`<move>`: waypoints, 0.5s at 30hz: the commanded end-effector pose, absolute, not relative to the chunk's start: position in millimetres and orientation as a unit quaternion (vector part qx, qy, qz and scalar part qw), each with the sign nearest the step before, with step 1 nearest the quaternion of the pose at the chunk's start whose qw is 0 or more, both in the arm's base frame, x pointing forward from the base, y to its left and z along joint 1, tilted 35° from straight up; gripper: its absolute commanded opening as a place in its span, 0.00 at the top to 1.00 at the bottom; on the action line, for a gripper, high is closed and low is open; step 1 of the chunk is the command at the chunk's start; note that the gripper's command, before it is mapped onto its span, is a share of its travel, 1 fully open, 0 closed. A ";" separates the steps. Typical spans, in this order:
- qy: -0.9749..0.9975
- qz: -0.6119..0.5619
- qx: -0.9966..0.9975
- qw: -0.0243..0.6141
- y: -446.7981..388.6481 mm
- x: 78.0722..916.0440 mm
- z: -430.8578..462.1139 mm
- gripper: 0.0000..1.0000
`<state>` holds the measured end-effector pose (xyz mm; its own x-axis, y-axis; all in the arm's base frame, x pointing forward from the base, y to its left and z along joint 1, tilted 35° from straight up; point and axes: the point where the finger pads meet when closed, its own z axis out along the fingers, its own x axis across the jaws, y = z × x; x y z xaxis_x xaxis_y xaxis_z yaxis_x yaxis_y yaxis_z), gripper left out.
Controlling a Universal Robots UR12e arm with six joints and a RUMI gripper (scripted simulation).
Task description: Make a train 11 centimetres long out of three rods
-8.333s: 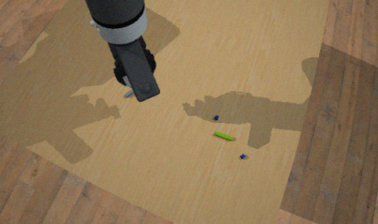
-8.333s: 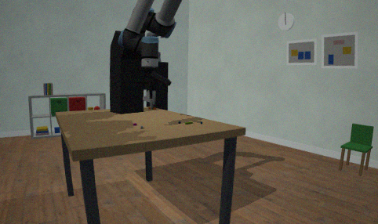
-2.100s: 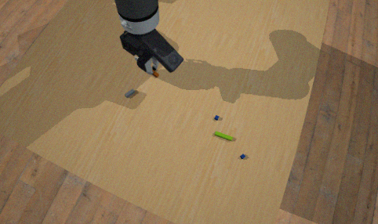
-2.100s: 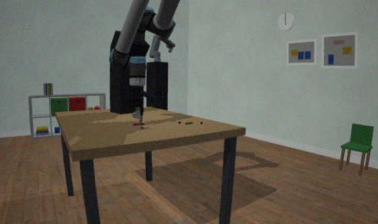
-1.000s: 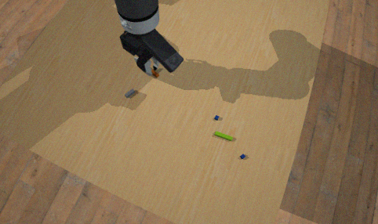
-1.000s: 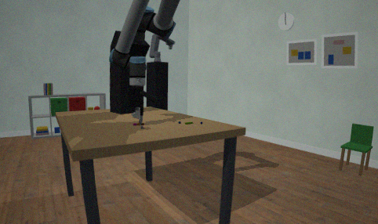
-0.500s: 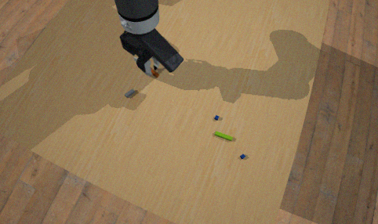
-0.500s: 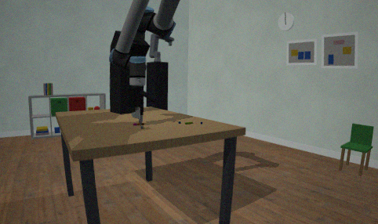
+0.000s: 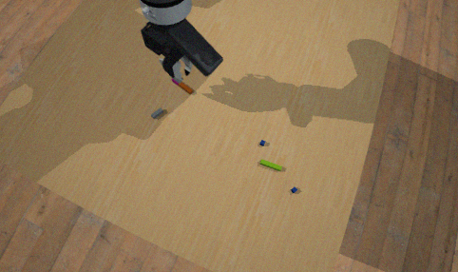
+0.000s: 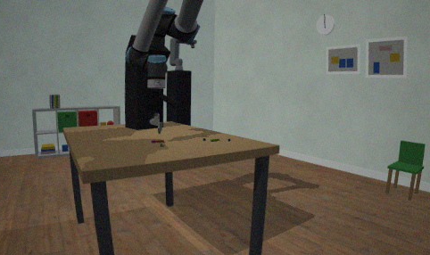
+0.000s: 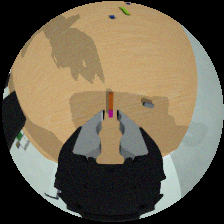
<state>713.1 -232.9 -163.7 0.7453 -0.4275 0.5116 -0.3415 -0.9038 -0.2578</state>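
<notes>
A magenta rod (image 9: 176, 82) (image 11: 110, 114) and an orange rod (image 9: 186, 87) (image 11: 111, 100) lie flat end to end in one straight line in the shaded far part of the table; both show as a small streak in the exterior view (image 10: 158, 141). My gripper (image 9: 180, 76) (image 10: 160, 129) (image 11: 110, 110) hangs just above the magenta end with its fingers a little apart and nothing between them. A lime rod (image 9: 271, 165) (image 11: 124, 10) (image 10: 215, 140) lies far off to the right.
A grey rod (image 9: 158, 113) (image 11: 147, 104) lies a short way from the orange and magenta line. Two blue rods (image 9: 262, 143) (image 9: 294, 189) lie on either side of the lime rod. The wooden table (image 10: 122, 160) ends at an edge on the right.
</notes>
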 end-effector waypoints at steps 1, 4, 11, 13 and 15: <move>0.206 -0.291 -0.931 0.074 -233.5 700.1 -144.5 0.86; 0.206 -0.291 -0.931 0.074 -233.7 693.3 -134.7 0.86; 0.206 -0.291 -0.931 0.074 -233.9 687.5 -126.6 0.86; 0.206 -0.291 -0.931 0.074 -233.9 687.4 -126.4 0.86; 0.206 -0.291 -0.931 0.074 -233.9 687.4 -126.4 0.00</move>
